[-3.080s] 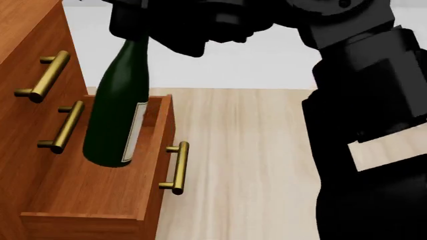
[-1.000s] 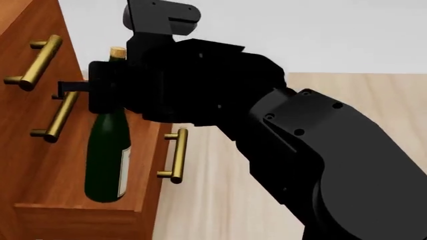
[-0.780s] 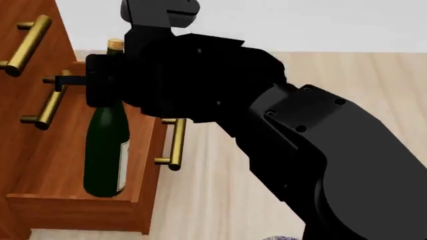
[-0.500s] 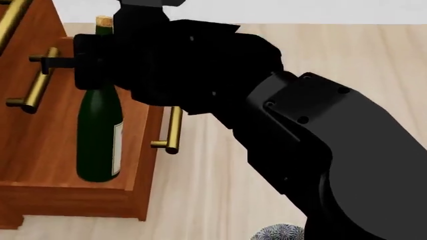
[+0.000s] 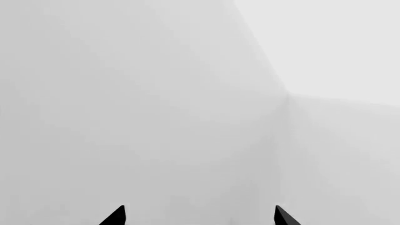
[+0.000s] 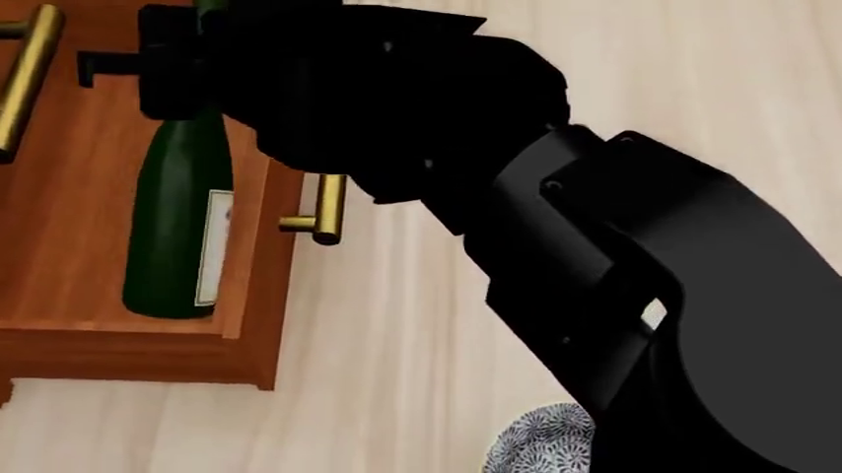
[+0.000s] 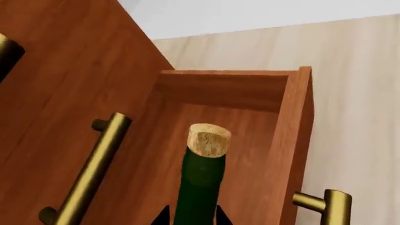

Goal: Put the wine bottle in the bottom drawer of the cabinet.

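The dark green wine bottle [image 6: 172,236] stands upright inside the open bottom drawer [image 6: 260,296] of the reddish-brown cabinet [image 7: 62,89], with its white label facing the drawer's front wall. My right gripper [image 6: 184,79] is shut on the bottle's neck, just under the tan cork [image 7: 209,138]. In the right wrist view both fingertips press the sides of the neck [image 7: 200,187]. I cannot tell whether the bottle's base touches the drawer floor. My left gripper [image 5: 198,218] is open and faces only a pale blank wall.
The bottom drawer's brass handle [image 6: 322,209] sticks out over the pale wood floor. Another brass handle [image 7: 87,176] sits on the drawer front above. A blue-patterned round object [image 6: 539,448] lies on the floor by my base. My right arm hides much of the scene.
The bottle has gone from tilted above the drawer to upright and lower inside it. The head view has tipped downward, bringing the blue-patterned object into view.
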Motion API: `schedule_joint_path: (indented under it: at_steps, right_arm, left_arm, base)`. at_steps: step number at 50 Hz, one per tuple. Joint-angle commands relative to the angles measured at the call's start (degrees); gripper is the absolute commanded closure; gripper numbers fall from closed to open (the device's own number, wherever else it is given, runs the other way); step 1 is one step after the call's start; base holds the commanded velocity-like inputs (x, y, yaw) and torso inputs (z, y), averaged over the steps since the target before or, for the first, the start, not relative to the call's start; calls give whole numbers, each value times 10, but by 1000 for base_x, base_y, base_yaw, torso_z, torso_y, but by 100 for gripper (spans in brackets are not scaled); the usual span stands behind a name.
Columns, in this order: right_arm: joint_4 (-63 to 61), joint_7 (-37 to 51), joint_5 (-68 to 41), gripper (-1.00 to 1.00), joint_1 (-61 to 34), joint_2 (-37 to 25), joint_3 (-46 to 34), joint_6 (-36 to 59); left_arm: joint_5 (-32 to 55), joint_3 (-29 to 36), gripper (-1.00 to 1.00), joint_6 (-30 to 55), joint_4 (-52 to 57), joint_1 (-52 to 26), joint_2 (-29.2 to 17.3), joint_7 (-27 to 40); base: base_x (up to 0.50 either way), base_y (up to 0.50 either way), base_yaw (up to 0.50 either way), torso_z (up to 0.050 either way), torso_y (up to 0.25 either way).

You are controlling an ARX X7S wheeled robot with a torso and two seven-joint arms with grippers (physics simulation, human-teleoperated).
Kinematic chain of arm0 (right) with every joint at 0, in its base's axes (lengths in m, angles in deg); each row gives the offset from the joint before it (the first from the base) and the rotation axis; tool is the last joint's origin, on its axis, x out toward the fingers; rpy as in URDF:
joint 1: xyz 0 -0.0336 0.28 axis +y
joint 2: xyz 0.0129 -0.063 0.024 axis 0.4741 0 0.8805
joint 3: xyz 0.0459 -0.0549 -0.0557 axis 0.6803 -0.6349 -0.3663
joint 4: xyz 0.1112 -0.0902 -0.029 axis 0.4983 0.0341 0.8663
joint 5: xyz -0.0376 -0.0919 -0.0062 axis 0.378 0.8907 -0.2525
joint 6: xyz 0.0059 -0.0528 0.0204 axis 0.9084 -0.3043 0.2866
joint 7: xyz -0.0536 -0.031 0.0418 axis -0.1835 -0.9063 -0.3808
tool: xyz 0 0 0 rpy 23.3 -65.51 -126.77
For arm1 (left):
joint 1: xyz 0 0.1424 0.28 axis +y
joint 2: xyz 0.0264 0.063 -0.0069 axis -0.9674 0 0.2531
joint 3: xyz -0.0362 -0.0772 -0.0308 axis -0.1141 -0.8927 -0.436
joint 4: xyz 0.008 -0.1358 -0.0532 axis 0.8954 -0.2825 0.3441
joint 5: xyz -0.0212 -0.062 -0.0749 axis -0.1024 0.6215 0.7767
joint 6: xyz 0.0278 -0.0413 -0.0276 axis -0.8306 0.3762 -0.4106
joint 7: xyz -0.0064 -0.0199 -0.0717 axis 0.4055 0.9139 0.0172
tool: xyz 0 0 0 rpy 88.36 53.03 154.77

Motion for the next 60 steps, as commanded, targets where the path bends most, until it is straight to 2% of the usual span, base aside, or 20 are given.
schedule_joint_path:
  at_steps: [1,10,60]
  right_arm:
    - [-3,27,-12,100,50,1,-68,28]
    - [-6,25,18,100,68,1,-66,36]
    - [-27,125,83,100,145,1,-62,126]
  left_arm:
    - [1,0,-100,-3,-1,1,1,1]
    - [12,-5,-100,-3,-2,-1,1,5]
    - [24,-1,-100,-3,0,4,-4,15]
  base:
    - [0,0,0,1,-195]
    - [0,0,0,1,-137]
    - [0,0,-2,0,-5]
